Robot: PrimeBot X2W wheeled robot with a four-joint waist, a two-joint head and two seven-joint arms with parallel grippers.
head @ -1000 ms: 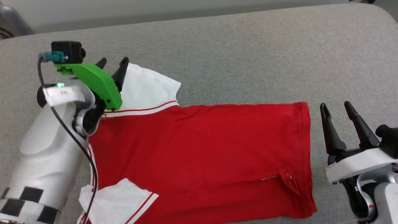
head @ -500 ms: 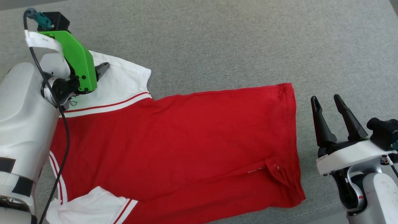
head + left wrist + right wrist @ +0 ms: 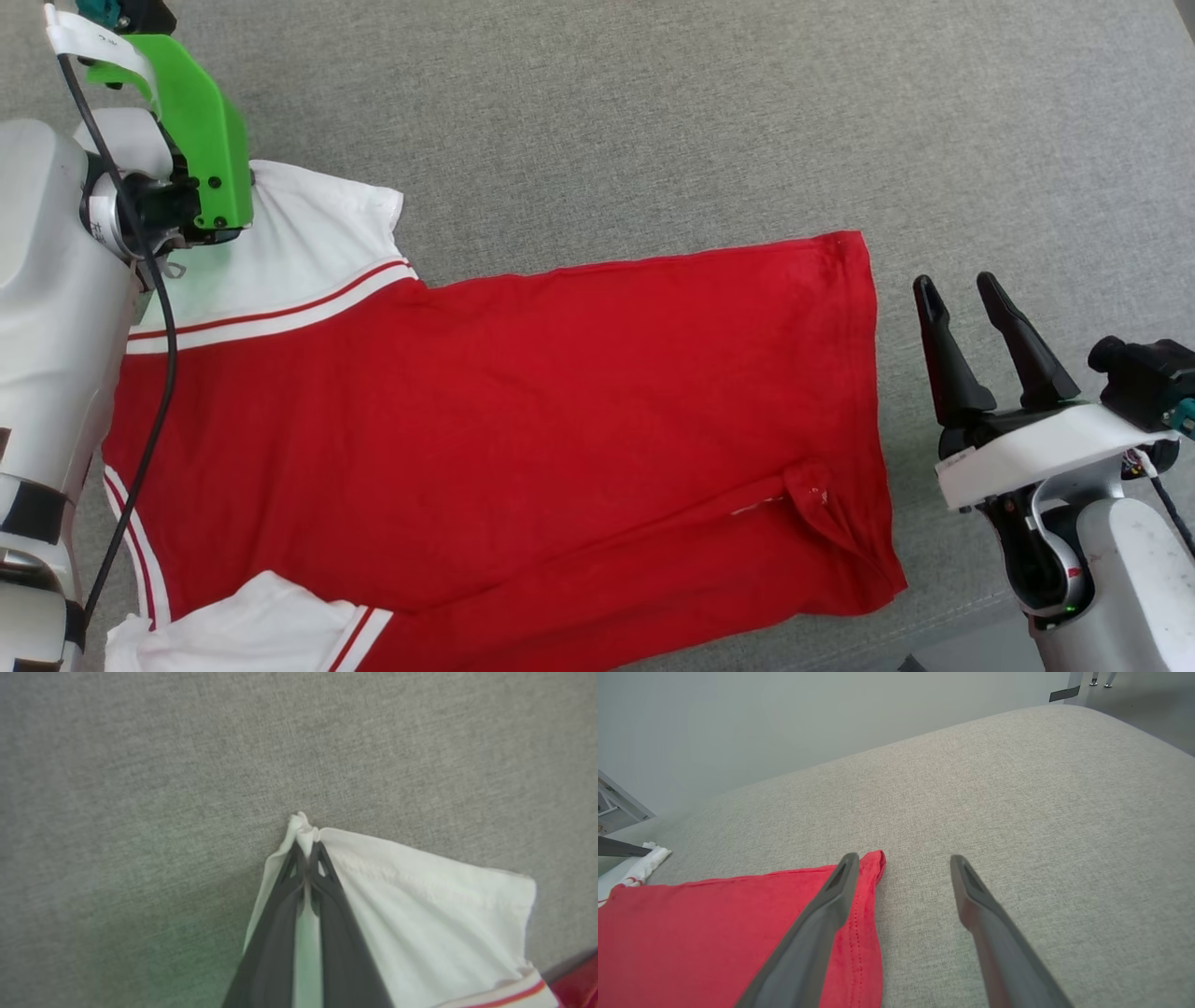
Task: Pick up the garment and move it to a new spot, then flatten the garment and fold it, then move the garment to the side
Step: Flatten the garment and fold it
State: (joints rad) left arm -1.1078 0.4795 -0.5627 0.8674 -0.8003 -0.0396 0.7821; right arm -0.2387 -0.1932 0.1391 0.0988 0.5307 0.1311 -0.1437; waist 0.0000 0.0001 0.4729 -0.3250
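The garment (image 3: 523,420) lies spread on the grey cushion, red side up with no number showing, its hem toward the right. One white sleeve (image 3: 317,233) points to the upper left and another (image 3: 252,625) sits at the bottom left. In the left wrist view my left gripper (image 3: 306,851) is shut on the pinched corner of the white sleeve (image 3: 420,914). In the head view its fingers are hidden under the green camera mount (image 3: 201,140). My right gripper (image 3: 955,285) stands open just right of the hem, its left finger over the cushion beside the red edge (image 3: 864,933).
The grey upholstered cushion (image 3: 653,121) stretches wide beyond the garment. Its front edge (image 3: 952,630) runs near my right arm. A small crease with a white tag (image 3: 812,490) sits near the hem. A pale wall (image 3: 784,718) rises behind the far edge.
The head camera has tilted, shifting the whole picture. My left gripper has come down onto the upper sleeve and closed on its corner. The right gripper stays open beside the hem.
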